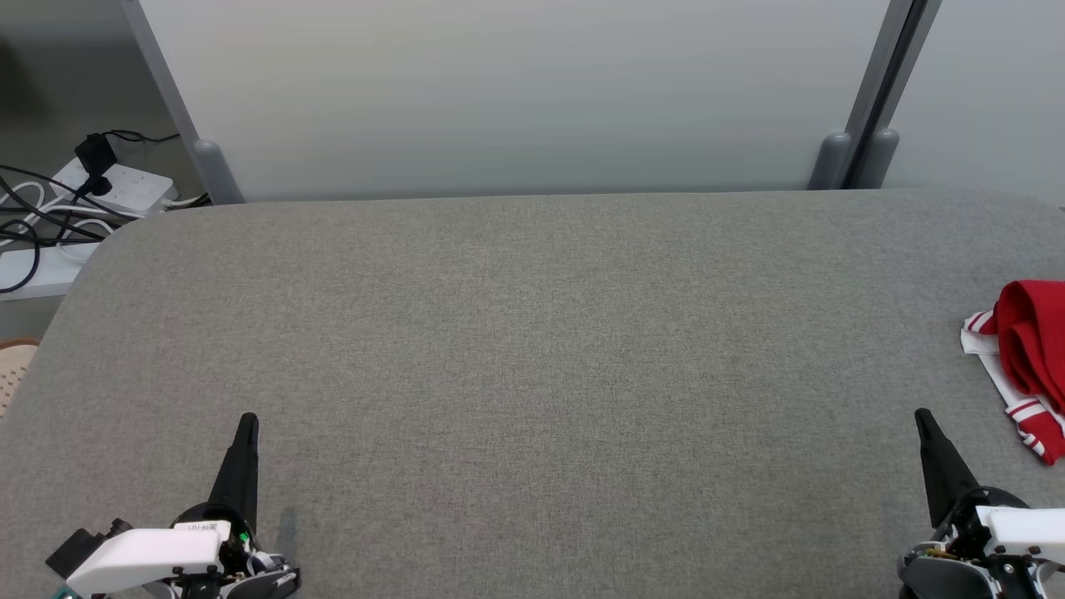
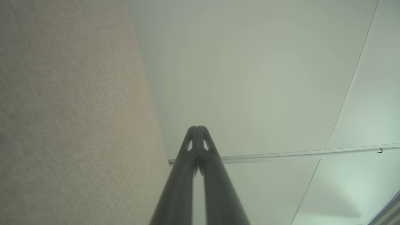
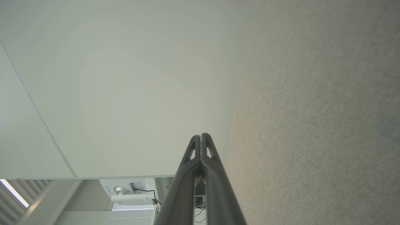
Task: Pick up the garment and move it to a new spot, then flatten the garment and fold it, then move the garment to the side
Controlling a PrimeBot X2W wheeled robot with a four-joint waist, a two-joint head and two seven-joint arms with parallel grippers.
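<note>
Red-and-white garment is recorded lying bunched at the right edge of the grey fabric table, while left gripper and right gripper are seen closed, empty, at the table's near edge.

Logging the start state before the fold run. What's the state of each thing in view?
garment: crumpled in a heap, not flattened, not held.
left gripper: shut, empty.
right gripper: shut, empty, apart from the garment.
power strip: black adapter plugged in.
</note>
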